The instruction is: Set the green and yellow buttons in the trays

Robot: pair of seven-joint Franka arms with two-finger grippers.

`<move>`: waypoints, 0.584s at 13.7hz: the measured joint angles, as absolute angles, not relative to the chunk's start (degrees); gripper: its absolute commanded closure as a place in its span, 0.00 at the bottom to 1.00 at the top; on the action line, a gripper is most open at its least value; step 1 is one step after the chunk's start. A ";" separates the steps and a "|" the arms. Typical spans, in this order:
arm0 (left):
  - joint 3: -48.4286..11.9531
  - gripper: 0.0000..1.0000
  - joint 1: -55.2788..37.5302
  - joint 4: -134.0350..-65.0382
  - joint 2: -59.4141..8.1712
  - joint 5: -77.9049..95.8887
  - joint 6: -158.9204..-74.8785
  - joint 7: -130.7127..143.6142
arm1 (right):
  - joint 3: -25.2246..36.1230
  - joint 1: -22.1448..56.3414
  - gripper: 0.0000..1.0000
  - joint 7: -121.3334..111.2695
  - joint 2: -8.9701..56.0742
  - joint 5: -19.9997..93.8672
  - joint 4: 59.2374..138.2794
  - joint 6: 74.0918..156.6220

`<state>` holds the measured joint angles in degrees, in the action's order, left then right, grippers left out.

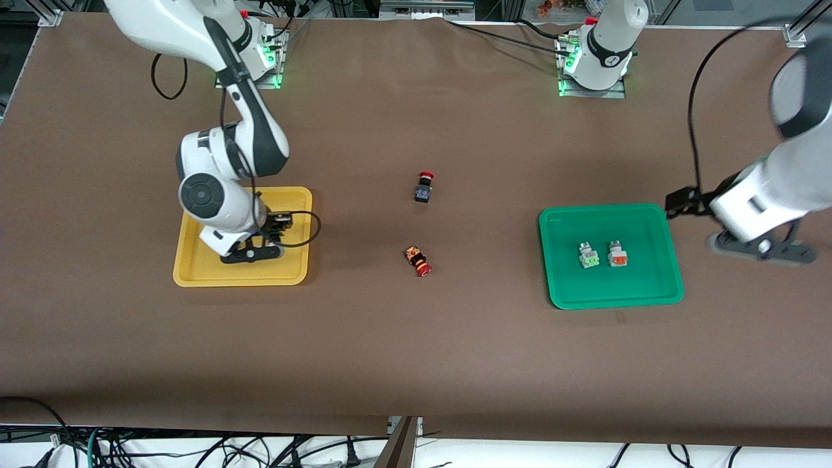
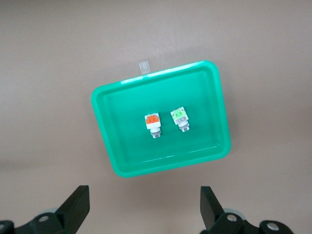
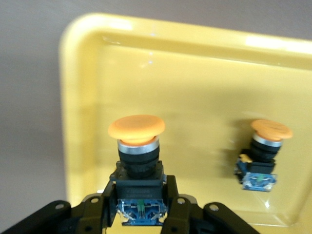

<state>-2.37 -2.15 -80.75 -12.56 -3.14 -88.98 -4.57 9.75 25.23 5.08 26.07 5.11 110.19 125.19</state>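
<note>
Down at the right arm's end of the worktop point(image 1: 416, 338) sits the yellow tray point(image 1: 195, 273), and the right wrist view shows two black-bodied buttons with orange-yellow caps in it: one point(image 3: 139, 161) is clamped by its black body between the fingers point(image 3: 105, 204) of the right gripper point(image 1: 260, 250), its long axis running away from the wrist with the round cap pointing toward the tray's rim; the other point(image 3: 263, 153) rests free on the tray floor, well apart from the gripped one and lying much the same way, cap toward the rim. From the front camera both of these buttons are hidden by the right arm's wrist, which hangs low over the tray. Toward the left arm's end lies the green tray point(image 1: 673, 286), holding two white-grey buttons side by side near its middle, close together but not touching: one with a light green block point(image 1: 588, 256) and one with an orange block point(image 1: 617, 254). The left gripper point(image 2: 144, 207) hovers over bare worktop just beside the green tray, fingers spread wide and holding nothing, its arm moving. Between the two trays, on the open worktop, are two red-capped buttons: one point(image 1: 424, 187) farther from the front camera, the other point(image 1: 418, 260) nearer and lying on its side
</note>
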 measured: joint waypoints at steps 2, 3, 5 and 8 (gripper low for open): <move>-2.21 0.00 -1.21 -89.18 -5.21 -2.89 -95.13 -4.63 | 9.92 24.82 0.47 4.45 27.40 5.10 113.47 130.99; -2.72 0.00 -0.27 -93.15 -2.50 -2.64 -96.89 -5.05 | 9.88 24.85 0.32 4.45 28.03 5.11 114.70 133.18; -5.52 0.00 1.11 -96.64 -0.18 -2.67 -96.66 -5.29 | 9.84 24.91 0.21 4.45 28.23 5.11 115.09 134.30; -7.25 0.00 1.13 -96.75 -0.03 -2.71 -96.05 -5.17 | 9.82 24.94 0.03 4.50 26.17 5.17 112.72 130.53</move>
